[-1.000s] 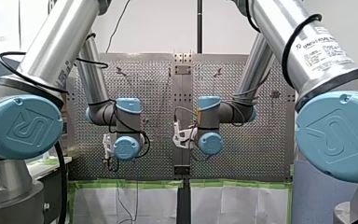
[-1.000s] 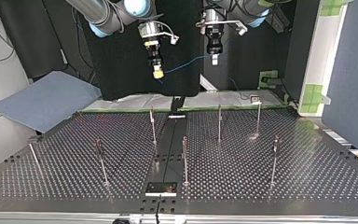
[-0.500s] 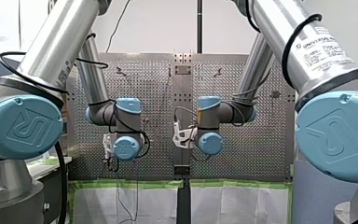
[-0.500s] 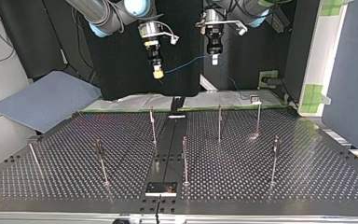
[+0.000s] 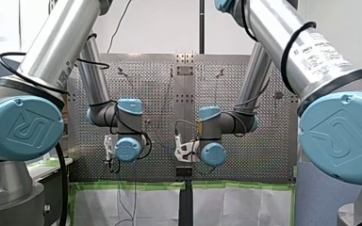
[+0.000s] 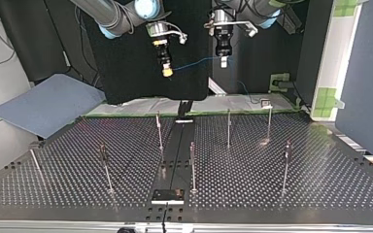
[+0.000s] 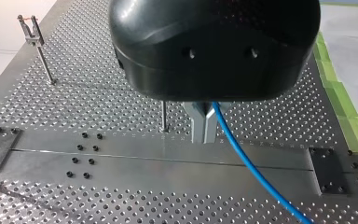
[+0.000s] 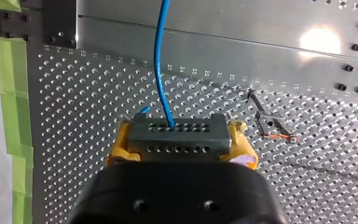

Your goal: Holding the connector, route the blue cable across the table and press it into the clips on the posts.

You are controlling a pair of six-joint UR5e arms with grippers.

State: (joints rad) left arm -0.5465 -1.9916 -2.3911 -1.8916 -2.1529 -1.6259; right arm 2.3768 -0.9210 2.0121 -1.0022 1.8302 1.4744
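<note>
Right pincer, yellow-padded, is clenched on the grey connector, and the blue cable leaves the connector straight ahead. In the top view my left pincer hangs at its three o'clock, metal fingers pinched on the cable. Both are aloft at twelve o'clock from the posts on the bench.

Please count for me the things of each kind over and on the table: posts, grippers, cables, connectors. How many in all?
posts: 7
grippers: 2
cable: 1
connector: 1
Total: 11
</note>
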